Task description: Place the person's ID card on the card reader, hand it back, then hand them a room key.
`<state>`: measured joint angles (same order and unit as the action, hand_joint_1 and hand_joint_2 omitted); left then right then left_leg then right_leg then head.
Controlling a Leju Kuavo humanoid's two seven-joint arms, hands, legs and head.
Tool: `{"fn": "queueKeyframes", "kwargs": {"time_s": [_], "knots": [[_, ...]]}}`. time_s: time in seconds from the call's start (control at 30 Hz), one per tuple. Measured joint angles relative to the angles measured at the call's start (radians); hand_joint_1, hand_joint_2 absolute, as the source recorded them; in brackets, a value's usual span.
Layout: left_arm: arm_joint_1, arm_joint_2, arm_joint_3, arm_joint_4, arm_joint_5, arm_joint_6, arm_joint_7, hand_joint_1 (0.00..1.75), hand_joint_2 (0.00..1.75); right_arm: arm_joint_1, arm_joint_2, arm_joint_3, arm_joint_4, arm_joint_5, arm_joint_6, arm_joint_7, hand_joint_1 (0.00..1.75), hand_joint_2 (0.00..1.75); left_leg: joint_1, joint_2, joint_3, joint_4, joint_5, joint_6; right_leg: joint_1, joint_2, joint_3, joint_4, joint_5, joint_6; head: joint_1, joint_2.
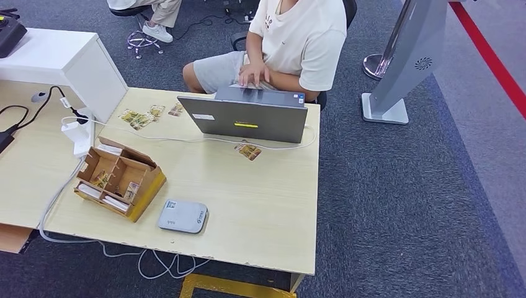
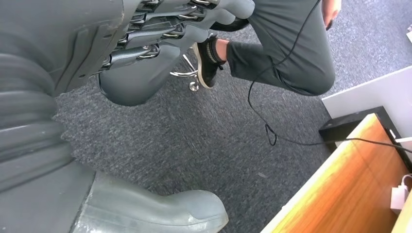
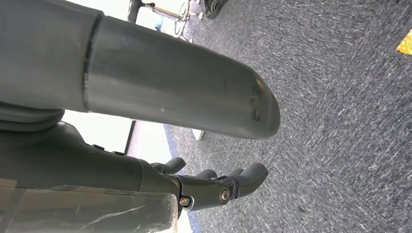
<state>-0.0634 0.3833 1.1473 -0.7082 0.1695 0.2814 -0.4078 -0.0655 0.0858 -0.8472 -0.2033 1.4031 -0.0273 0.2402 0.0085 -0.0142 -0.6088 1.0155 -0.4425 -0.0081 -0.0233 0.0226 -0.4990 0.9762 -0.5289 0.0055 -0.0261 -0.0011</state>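
The grey-white card reader lies near the table's front edge. To its left stands a cardboard organiser with cards upright in its compartments. One patterned card lies flat in front of the grey laptop, and several more cards lie to the laptop's left. A person in a white shirt sits behind the laptop with a hand on it. My left hand hangs over the carpet beside the table, fingers apart and holding nothing. My right hand also hangs over carpet, with nothing between thumb and fingers.
A white box and a white power adapter with cables sit on the light wood table at the left. A grey kiosk stand rises on the carpet to the right. Another person's leg and black shoe are near my left hand.
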Motion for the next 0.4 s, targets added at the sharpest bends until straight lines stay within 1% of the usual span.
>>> {"fn": "queueKeyframes", "kwargs": {"time_s": [0.1, 0.23, 0.3, 0.37, 0.4], "knots": [[0.004, -0.011, 0.002, 0.002, -0.052, 0.03, 0.0, 0.0, 1.75, 0.0, 0.0, -0.001, 0.0, 0.0, 0.0, 0.004, 0.0, 0.0, 0.0, 0.0, 0.0, 0.0, 0.0, 0.0, 0.0, 0.0, 0.0, 0.0, 0.0, 0.0, 0.0, 0.0], [0.01, -0.045, -0.002, 0.041, -0.247, 0.099, 0.015, 0.0, 1.75, -0.001, 0.001, -0.002, 0.0, 0.003, 0.0, 0.02, 0.0, 0.0, 0.0, 0.0, 0.0, 0.0, 0.0, 0.0, 0.0, 0.0, 0.0, 0.0, 0.0, 0.0, 0.0, 0.0], [0.012, -0.071, -0.017, 0.092, -0.372, 0.143, 0.044, 0.0, 1.75, -0.002, 0.002, -0.002, 0.0, 0.007, 0.0, 0.028, 0.0, 0.0, 0.0, 0.0, 0.001, 0.0, 0.0, 0.0, 0.0, 0.0, 0.0, 0.0, 0.0, 0.0, 0.0, 0.0], [0.013, -0.101, -0.049, 0.16, -0.519, 0.201, 0.108, 0.0, 1.75, -0.003, 0.003, -0.002, 0.0, 0.01, 0.0, 0.034, 0.0, 0.0, -0.001, 0.0, 0.001, 0.001, 0.0, 0.0, -0.001, 0.0, 0.0, -0.001, 0.0, 0.0, 0.0, 0.0], [0.013, -0.109, -0.059, 0.178, -0.557, 0.217, 0.128, 0.0, 1.75, -0.003, 0.003, -0.002, 0.0, 0.011, 0.0, 0.035, 0.0, 0.0, -0.001, 0.0, 0.001, 0.001, 0.0, 0.0, -0.001, 0.0, 0.0, -0.001, 0.0, 0.0, 0.0, 0.0]]}}
